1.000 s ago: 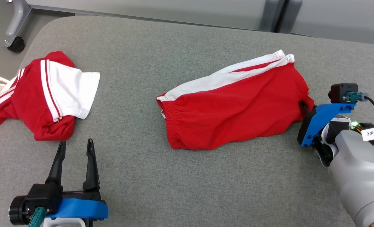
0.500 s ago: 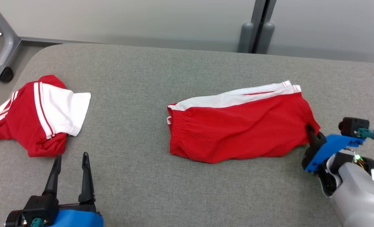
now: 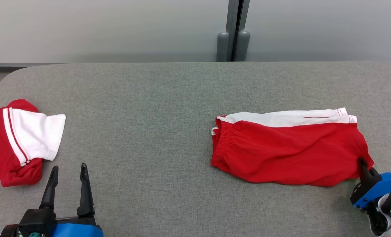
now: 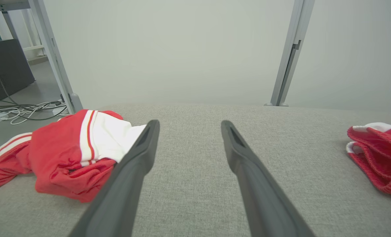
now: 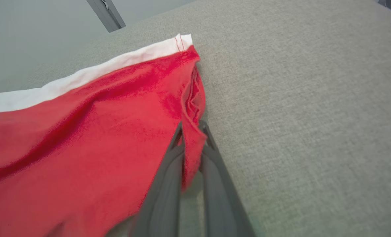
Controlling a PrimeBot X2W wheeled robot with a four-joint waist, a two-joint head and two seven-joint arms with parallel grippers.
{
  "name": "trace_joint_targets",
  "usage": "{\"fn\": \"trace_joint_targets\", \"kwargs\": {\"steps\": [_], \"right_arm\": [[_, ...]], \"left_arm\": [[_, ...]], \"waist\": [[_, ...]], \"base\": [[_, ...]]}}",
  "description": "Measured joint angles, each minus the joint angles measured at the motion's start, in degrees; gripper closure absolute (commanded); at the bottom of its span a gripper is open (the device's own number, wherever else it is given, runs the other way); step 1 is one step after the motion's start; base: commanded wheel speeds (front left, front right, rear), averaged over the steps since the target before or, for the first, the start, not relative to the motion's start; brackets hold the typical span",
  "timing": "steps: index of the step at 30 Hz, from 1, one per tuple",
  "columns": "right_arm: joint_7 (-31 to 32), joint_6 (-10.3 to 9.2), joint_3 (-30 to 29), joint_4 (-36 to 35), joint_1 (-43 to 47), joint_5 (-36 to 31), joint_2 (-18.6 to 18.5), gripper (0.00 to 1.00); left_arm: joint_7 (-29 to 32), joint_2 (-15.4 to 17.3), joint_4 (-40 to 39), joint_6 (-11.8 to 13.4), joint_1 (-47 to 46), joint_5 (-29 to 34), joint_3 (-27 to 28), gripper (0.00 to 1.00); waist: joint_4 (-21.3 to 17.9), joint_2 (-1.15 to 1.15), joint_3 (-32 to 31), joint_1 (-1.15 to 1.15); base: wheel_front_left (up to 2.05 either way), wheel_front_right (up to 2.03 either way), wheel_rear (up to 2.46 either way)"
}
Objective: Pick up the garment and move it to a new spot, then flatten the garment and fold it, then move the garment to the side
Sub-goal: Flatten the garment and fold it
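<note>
The garment point(image 3: 287, 151) is a pair of red shorts with a white side stripe, lying fairly flat on the right half of the grey table point(image 3: 149, 98), waistband to the left. My right gripper point(image 3: 362, 163) is shut on the near right corner of its leg hem. The right wrist view shows the red cloth point(image 5: 83, 131) pinched between the two dark fingers of the right gripper point(image 5: 191, 126). My left gripper point(image 3: 68, 168) stands open at the lower left, nothing between its fingers point(image 4: 139, 154). In the left wrist view the shorts' waistband point(image 4: 379, 154) lies far to the right.
A second red and white garment point(image 3: 14, 141) lies crumpled at the table's left edge, just left of my left gripper; it also appears as a heap point(image 4: 67, 154) in the left wrist view. A grey wall with a post point(image 3: 233, 33) runs behind the table.
The head view has swung, so the whole picture has shifted. My right gripper has closed on the shorts' hem corner, and the shorts now lie straighter. The left gripper stays open.
</note>
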Motion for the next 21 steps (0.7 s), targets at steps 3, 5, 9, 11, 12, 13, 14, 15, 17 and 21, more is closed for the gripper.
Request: {"fn": "trace_joint_targets", "kwargs": {"steps": [3, 5, 9, 11, 12, 13, 14, 15, 17, 21], "right_arm": [[-0.46, 0.0, 0.77, -1.68, -0.52, -0.07, 0.19, 1.0], [-0.8, 0.0, 1.55, -2.98, -1.57, -0.54, 0.82, 1.0], [-1.3, 0.0, 3.27, -6.79, -3.38, -0.67, 2.66, 1.0], [-1.49, 0.0, 4.44, -9.5, -3.98, -0.77, 3.44, 1.0], [-1.56, 0.0, 5.16, -11.06, -4.16, -0.78, 3.97, 1.0], [-1.54, 0.0, 5.99, -12.45, -4.31, -1.04, 4.48, 1.0], [-1.42, 0.0, 6.89, -13.83, -4.54, -1.38, 5.12, 1.0], [-1.15, 0.0, 7.84, -15.41, -4.74, -1.67, 5.8, 1.0], [-0.21, 0.0, 9.98, -18.04, -4.81, -2.11, 7.27, 1.0], [1.57, 0.0, 13.84, -22.25, -4.41, -2.9, 9.99, 1.0]], "left_arm": [[0.0, 0.03, 0.02, -0.01, -0.13, 0.01, 0.0, 0.0], [0.0, 0.01, 0.05, -0.01, -0.31, 0.04, -0.01, 0.0], [0.0, 0.02, 0.45, -0.02, -0.37, 0.18, -0.24, 0.0], [0.0, 0.02, 0.51, -0.02, -0.37, 0.18, -0.24, 0.0], [0.01, 0.01, 0.52, -0.02, -0.36, 0.18, -0.24, 0.0], [0.0, 0.02, 0.44, -0.02, -0.36, 0.19, -0.31, 0.0], [0.0, 0.02, 0.41, -0.02, -0.35, 0.19, -0.34, 0.0], [0.01, 0.01, 0.41, -0.02, -0.34, 0.19, -0.38, 0.0], [0.01, 0.02, 0.44, -0.02, -0.33, 0.19, -0.48, 0.0], [0.0, 0.02, 0.59, -0.02, -0.33, 0.04, -1.15, 0.0]], "waist": [[-0.28, 0.0, 0.27, 0.0], [-0.36, 0.01, 0.28, 0.0], [-0.02, 0.01, -0.37, 0.01], [0.11, 0.01, -0.79, 0.0], [0.16, 0.01, -0.96, 0.0], [0.2, 0.01, -1.11, 0.0], [0.25, 0.01, -1.23, 0.0], [0.32, 0.01, -1.34, 0.0], [0.53, 0.01, -1.52, 0.0], [1.23, 0.01, -1.59, 0.0]], "base": [[0.0, 0.0, 0.0], [0.0, 0.0, 0.0], [0.0, 0.0, 0.0], [0.0, 0.0, 0.0], [0.0, 0.0, 0.0], [0.0, 0.0, 0.0], [0.0, 0.0, 0.0], [0.0, 0.0, 0.0], [0.0, 0.0, 0.0], [0.0, 0.0, 0.0]]}}
